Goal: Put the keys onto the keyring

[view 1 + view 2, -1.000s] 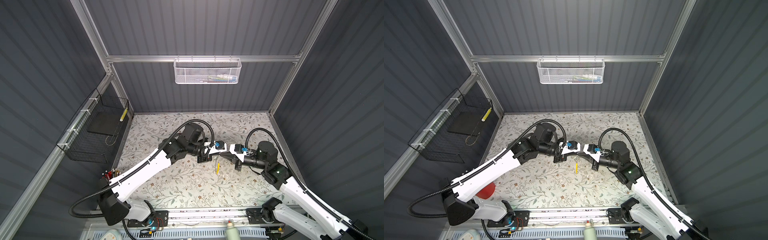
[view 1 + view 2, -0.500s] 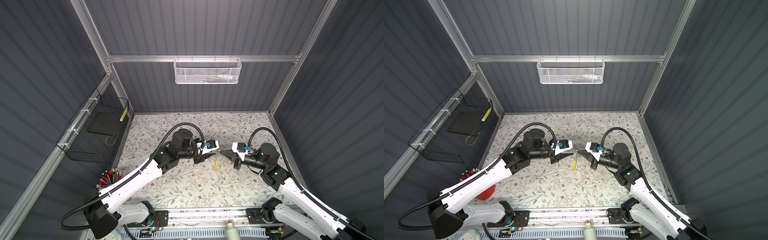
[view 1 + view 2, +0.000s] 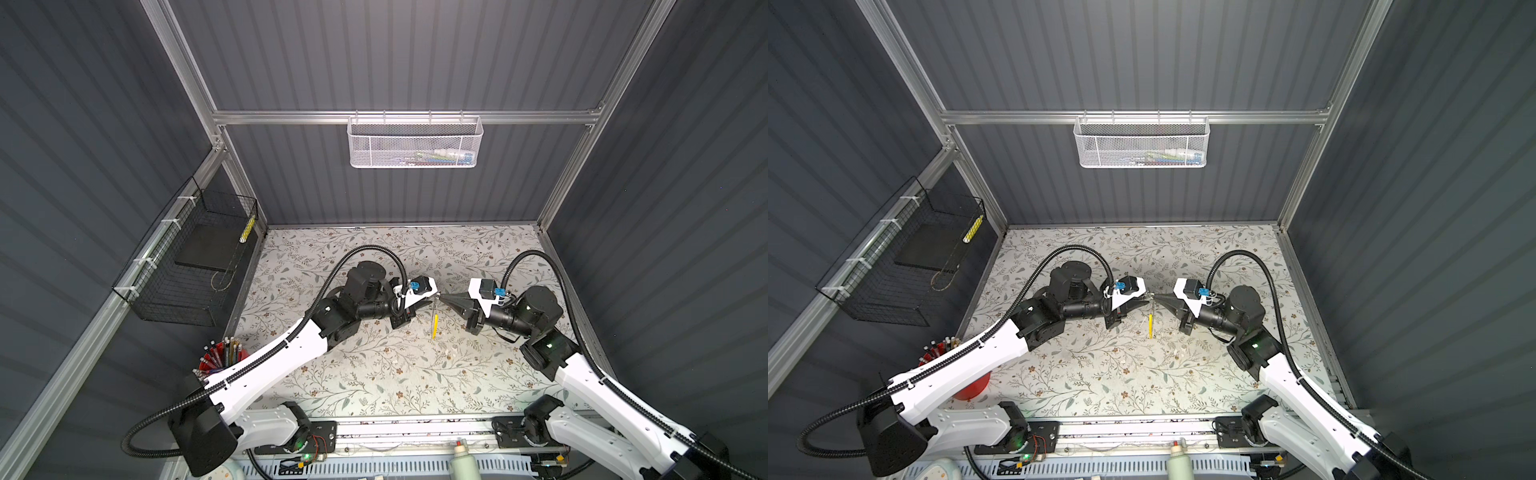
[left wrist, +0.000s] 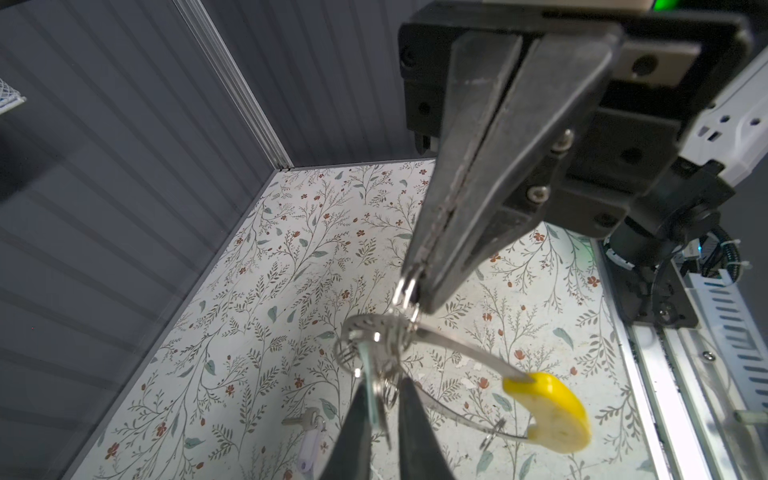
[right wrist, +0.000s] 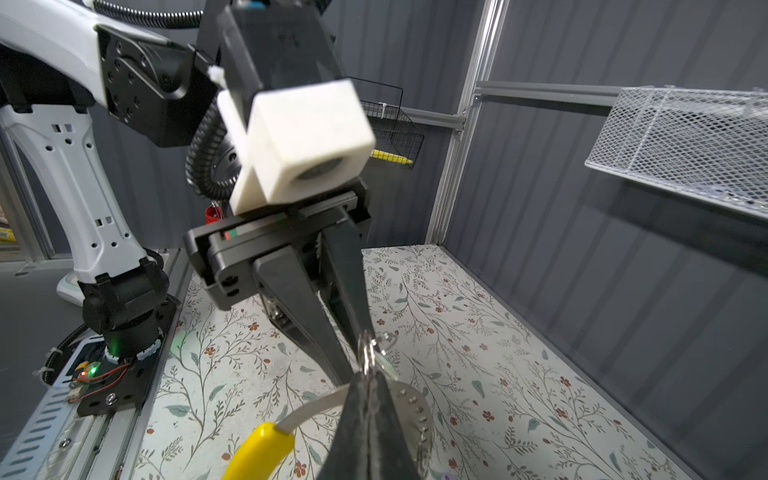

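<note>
Silvery thin-banded keyring (image 4: 552,411) hangs pinched in right jaws, seemingly left jaws too.

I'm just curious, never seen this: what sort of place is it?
Likely a robot test booth: two arms on a front rail, grey panel walls in an aluminium frame, a hung mesh basket.

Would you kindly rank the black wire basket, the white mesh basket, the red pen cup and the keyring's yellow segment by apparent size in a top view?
1. black wire basket, largest
2. white mesh basket
3. red pen cup, partly hidden behind the left arm
4. keyring's yellow segment, smallest
</note>
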{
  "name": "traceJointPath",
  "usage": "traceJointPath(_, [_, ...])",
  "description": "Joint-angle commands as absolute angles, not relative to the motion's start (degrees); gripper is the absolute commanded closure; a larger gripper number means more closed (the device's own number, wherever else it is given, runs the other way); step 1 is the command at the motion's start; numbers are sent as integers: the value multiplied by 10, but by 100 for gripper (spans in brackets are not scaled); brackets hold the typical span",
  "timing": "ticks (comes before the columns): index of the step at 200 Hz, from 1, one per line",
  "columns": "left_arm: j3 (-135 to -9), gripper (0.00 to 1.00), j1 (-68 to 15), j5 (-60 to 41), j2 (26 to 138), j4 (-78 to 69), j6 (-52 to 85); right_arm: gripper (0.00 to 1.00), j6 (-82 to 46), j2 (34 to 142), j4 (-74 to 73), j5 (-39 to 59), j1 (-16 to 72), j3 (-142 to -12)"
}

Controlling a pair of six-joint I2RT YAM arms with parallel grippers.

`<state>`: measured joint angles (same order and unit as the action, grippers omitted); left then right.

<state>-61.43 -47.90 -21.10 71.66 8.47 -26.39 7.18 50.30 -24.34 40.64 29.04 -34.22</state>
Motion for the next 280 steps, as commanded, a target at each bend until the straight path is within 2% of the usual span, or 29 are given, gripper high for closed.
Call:
traceJointPath(1, [-622, 93, -477, -224, 724, 82, -265, 100, 26, 506, -318, 393, 292, -327])
traceJointPath(30, [-626, 100, -481, -231, 730, 88, -273, 100, 13, 517, -330, 390, 294, -327])
traceJointPath(87, [-650, 100, -482, -276, 751, 103, -279, 100, -4, 524, -363, 381, 300, -313])
traceJointPath(101, [-651, 84, -481, -271, 749, 97, -273, 100, -3, 523, -361, 381, 301, -309])
traceJointPath(113, [-646, 76, -482, -252, 740, 93, -272, 100, 0, 518, -359, 378, 301, -304])
traceJointPath(129, [-630, 72, -481, -212, 719, 83, -275, 100, 8, 508, -349, 371, 301, -301])
traceJointPath(184, [-626, 73, -472, -193, 680, 104, -294, 100, 21, 499, -336, 380, 301, -295])
traceJointPath(280, [-655, 74, -472, -274, 713, 83, -274, 100, 19, 502, -349, 411, 301, -296])
